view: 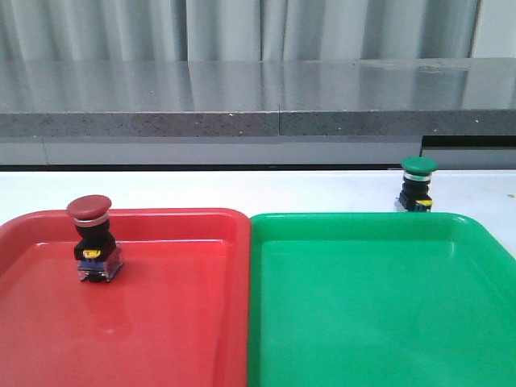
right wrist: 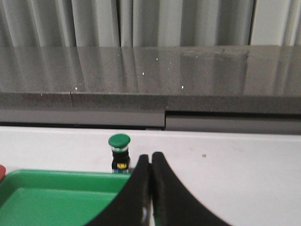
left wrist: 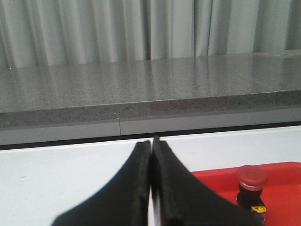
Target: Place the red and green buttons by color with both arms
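The red button point(view: 93, 242) stands upright inside the red tray point(view: 177, 322), near its far left corner; it also shows in the left wrist view point(left wrist: 252, 188). The green button point(view: 418, 184) stands upright on the white table just behind the green tray point(view: 379, 314), at the far right; it also shows in the right wrist view point(right wrist: 119, 151). My left gripper point(left wrist: 151, 146) is shut and empty, over the white table beside the red tray. My right gripper point(right wrist: 150, 159) is shut and empty, near the green tray's far edge, apart from the green button. Neither gripper shows in the front view.
The two trays lie side by side on the white table point(view: 242, 189), the red one at the left and the green one at the right. A grey stone ledge point(view: 258, 101) runs along the back, with curtains behind it.
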Robot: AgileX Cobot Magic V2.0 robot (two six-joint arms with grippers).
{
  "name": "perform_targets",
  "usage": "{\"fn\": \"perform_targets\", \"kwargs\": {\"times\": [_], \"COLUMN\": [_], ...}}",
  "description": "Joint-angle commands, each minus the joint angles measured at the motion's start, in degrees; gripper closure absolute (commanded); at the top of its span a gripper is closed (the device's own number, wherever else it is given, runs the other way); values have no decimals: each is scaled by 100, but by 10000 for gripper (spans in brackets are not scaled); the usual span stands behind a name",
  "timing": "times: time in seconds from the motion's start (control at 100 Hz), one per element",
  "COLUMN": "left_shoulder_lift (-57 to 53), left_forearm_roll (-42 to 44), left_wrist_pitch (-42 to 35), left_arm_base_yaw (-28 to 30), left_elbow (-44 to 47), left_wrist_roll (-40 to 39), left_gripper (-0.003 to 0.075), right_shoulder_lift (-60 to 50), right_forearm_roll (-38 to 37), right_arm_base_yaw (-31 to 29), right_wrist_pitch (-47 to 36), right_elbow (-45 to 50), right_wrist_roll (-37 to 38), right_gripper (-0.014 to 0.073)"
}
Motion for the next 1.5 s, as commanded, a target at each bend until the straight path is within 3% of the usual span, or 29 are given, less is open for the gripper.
{"fn": "perform_targets", "kwargs": {"times": [0.0,0.42,0.83,0.95,1.12,1.19,1.26,1.49], "left_shoulder_lift": [-177,-177,-177,-177,-177,-177,-177,-177], "left_forearm_roll": [-5,-5,-5,-5,-5,-5,-5,-5], "left_wrist_pitch": [-434,-434,-434,-434,-434,-434,-434,-434], "left_arm_base_yaw": [18,18,18,18,18,18,18,18], "left_elbow": [231,231,231,231,231,231,231,231], "left_wrist_roll": [-16,-16,-16,-16,-16,-16,-16,-16], "left_gripper": [739,739,739,739,739,739,739,739], "right_shoulder_lift": [2,1849,2956,3019,3019,3019,3019,3221], "right_forearm_roll": [18,39,46,46,46,46,47,196], "right_arm_base_yaw": [-38,-38,-38,-38,-38,-38,-38,-38], "right_wrist_pitch": [-86,2996,3383,3586,3592,3544,3440,3318], "right_elbow": [-706,-3489,-3663,-3663,-3663,-3663,-3663,-3728], "right_wrist_roll": [-1,-1,-1,-7,-7,-7,-7,-7], "right_gripper": [660,660,646,493,95,-3,-37,-32]}}
